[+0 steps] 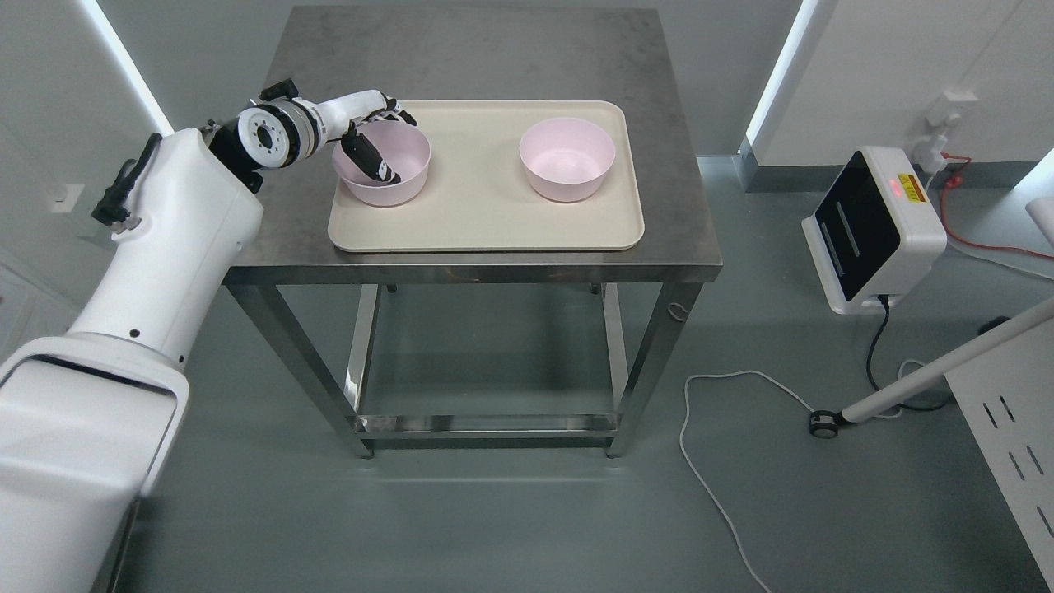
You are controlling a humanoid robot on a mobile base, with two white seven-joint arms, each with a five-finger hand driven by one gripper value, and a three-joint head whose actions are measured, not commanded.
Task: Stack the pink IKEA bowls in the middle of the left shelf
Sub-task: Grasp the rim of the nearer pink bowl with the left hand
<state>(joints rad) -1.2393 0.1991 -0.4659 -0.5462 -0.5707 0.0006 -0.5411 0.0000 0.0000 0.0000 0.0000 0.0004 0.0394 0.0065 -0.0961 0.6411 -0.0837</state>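
The left hand [370, 136] is open at the rim of one pink bowl [387, 169], thumb inside, at the beige tray's [478, 222] left end on the steel counter [494, 49]. The second pink bowl [567, 158] sits toward the tray's right end.

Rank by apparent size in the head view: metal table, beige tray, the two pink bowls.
1. Metal table
2. Beige tray
3. Left pink bowl and right pink bowl: look alike, so unranked.

— What colours are showing on the steel table [675, 165]?
— Two pale pink bowls, one left [395, 169], one right [567, 158], are sitting on a plain beige tray [482, 206].
— And the arm?
— The left hand [368, 132] is showing white with black fingers [370, 161].
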